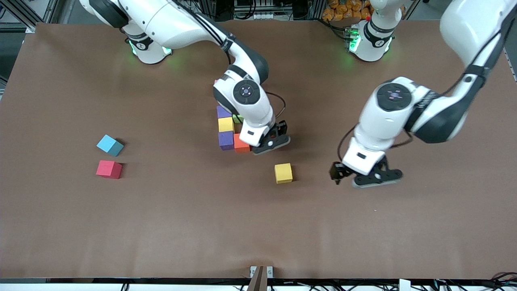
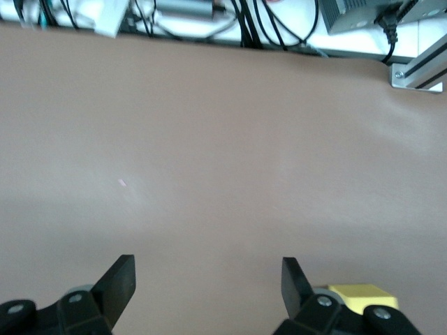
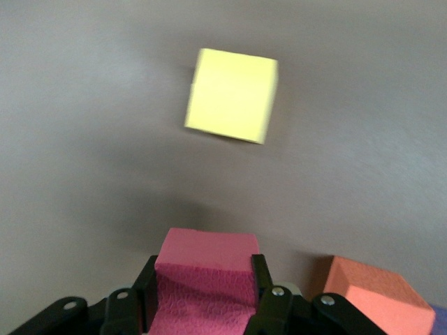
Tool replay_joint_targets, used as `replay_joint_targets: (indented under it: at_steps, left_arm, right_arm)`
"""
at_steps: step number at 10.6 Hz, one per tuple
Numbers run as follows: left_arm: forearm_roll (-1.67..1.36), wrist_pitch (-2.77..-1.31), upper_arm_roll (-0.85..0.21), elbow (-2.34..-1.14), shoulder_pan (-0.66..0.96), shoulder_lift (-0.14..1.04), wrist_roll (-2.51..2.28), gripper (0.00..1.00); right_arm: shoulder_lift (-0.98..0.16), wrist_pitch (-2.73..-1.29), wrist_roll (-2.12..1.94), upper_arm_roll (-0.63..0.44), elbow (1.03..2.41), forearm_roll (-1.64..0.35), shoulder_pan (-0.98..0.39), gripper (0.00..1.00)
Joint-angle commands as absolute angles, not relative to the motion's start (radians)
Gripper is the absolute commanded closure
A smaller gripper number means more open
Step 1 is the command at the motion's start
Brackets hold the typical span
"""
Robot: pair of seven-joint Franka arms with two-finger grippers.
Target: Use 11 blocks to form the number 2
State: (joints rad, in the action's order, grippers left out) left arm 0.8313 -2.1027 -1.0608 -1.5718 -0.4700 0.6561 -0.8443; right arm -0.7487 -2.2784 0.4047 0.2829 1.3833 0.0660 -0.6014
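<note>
At frame centre, the right gripper (image 1: 271, 144) clamps a pink block (image 3: 204, 283); seat it flush beside the orange block (image 1: 241, 143). Right of centre, the left gripper (image 1: 365, 178) moves, jaws spread and empty.

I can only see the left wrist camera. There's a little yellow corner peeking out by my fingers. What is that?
Observer: It's a whole yellow block, sitting alone close to your open left gripper.
Operator: What's the other arm doing?
Observer: The right gripper is shut on a pink block, right by an orange block in the unfinished number 2.
Operator: Are there more blocks?
Observer: Yes, a blue block and a red block lie toward the right arm's end.
</note>
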Motion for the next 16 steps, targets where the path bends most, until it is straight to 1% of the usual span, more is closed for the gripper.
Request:
replay_joint_targets:
  at_steps: [1,4,8,10,11,12,13,14,15,16]
  left_arm:
    - [0.839,-2.036,-1.057,-1.522,-0.500,0.629,-0.674,0.07]
    - [0.752,-1.941,-1.057,-1.433,-0.540,0.632,-0.456,0.07]
    - [0.687,-1.769,-1.060,-1.312,-0.546,0.634,-0.345,0.07]
    - [0.596,-1.711,-1.057,-1.286,-0.551,0.609,-0.342,0.07]
    - [0.533,-1.707,-1.037,-1.284,-0.583,0.580,-0.303,0.07]
    - [0.423,-1.707,-0.975,-1.284,-0.595,0.543,-0.199,0.07]
    - [0.296,-1.706,-0.863,-1.284,-0.586,0.497,-0.102,0.07]
    - [0.234,-1.704,-0.786,-1.287,-0.569,0.454,-0.088,0.07]
    - [0.226,-1.677,-0.741,-1.289,-0.539,0.439,-0.084,0.07]
    - [0.224,-1.623,-0.723,-1.278,-0.528,0.445,-0.086,0.08]
  right_arm:
    - [-0.784,-2.286,0.190,0.272,1.342,0.080,-0.652,1.00]
    - [-0.778,-2.283,-0.143,0.278,1.350,0.071,-0.693,1.00]
    - [-0.738,-2.237,-0.547,0.278,1.419,0.077,-0.674,1.00]
    - [-0.749,-2.237,-0.713,0.270,1.420,0.086,-0.664,1.00]
    - [-0.753,-2.237,-0.759,0.267,1.422,0.087,-0.664,1.00]
    - [-0.753,-2.237,-0.796,0.244,1.424,0.086,-0.670,1.00]
    - [-0.755,-2.241,-0.822,0.226,1.445,0.087,-0.678,1.00]
    - [-0.756,-2.243,-0.853,0.210,1.451,0.089,-0.680,1.00]
    - [-0.761,-2.241,-0.885,0.193,1.451,0.089,-0.681,1.00]
    - [-0.761,-2.240,-0.893,0.178,1.453,0.090,-0.683,1.00]
